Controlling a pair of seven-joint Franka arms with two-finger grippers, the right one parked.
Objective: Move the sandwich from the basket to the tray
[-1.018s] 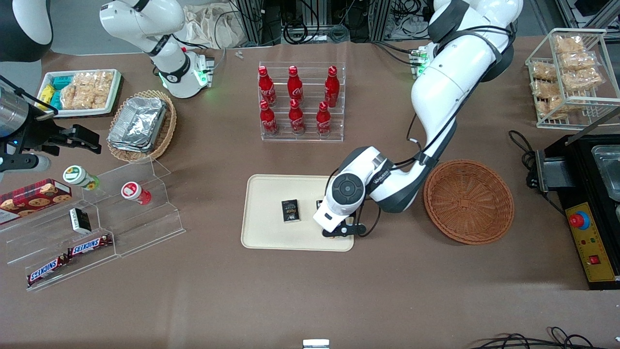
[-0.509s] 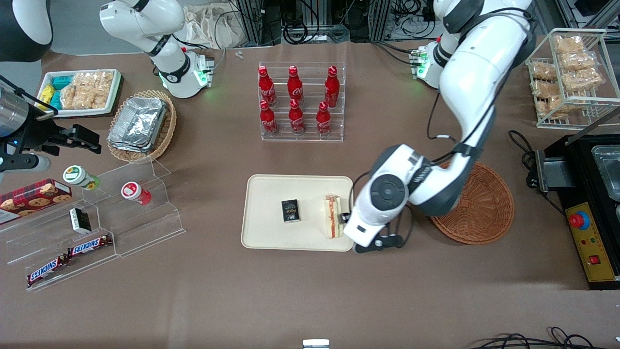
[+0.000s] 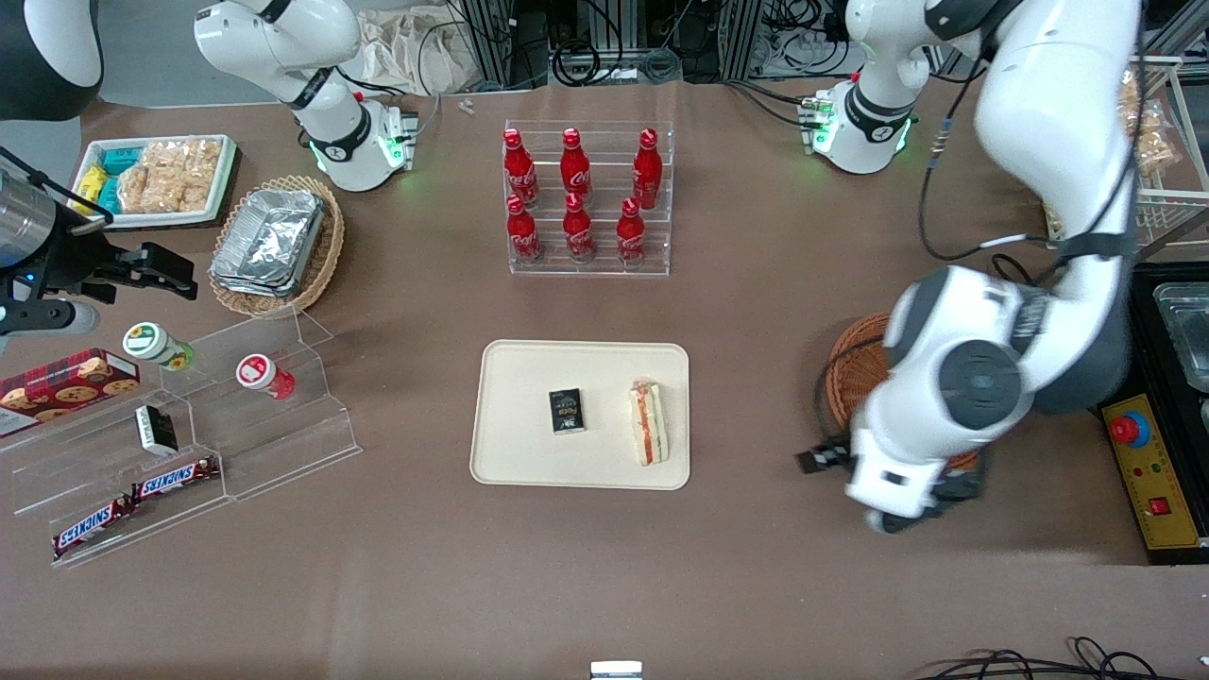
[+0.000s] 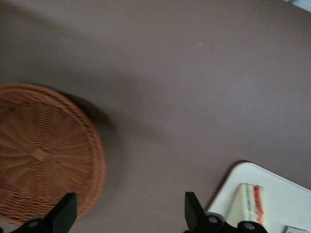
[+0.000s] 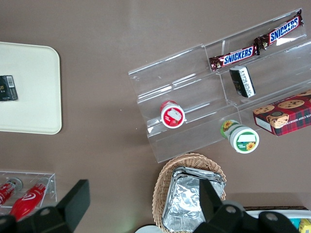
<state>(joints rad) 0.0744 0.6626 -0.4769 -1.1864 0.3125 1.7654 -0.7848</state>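
Observation:
The sandwich [image 3: 649, 422] lies on the cream tray [image 3: 529, 453], at the tray's edge toward the working arm's end, red and green filling showing. The same sandwich [image 4: 249, 204] and a tray corner [image 4: 282, 191] appear in the left wrist view. My left gripper [image 4: 129, 216] is open with nothing between its fingers [image 4: 193, 211], hanging above bare table between the tray and the reddish-brown basket [image 4: 43, 155]. In the front view the arm's wrist [image 3: 907, 472] partly hides the fingers and covers most of the basket [image 3: 850, 373]. What shows of the basket holds nothing.
A small black packet [image 3: 567, 411] lies mid-tray. A rack of red bottles [image 3: 586, 198] stands farther from the front camera than the tray. A black control box [image 3: 1157, 472] sits beside the basket. Acrylic steps with snacks [image 3: 236, 416] and a tan foil-filled basket [image 3: 274, 246] lie toward the parked arm's end.
The left arm has swung off the tray toward the basket and the working arm's end, leaving the sandwich lying on the tray. The sandwich stays put.

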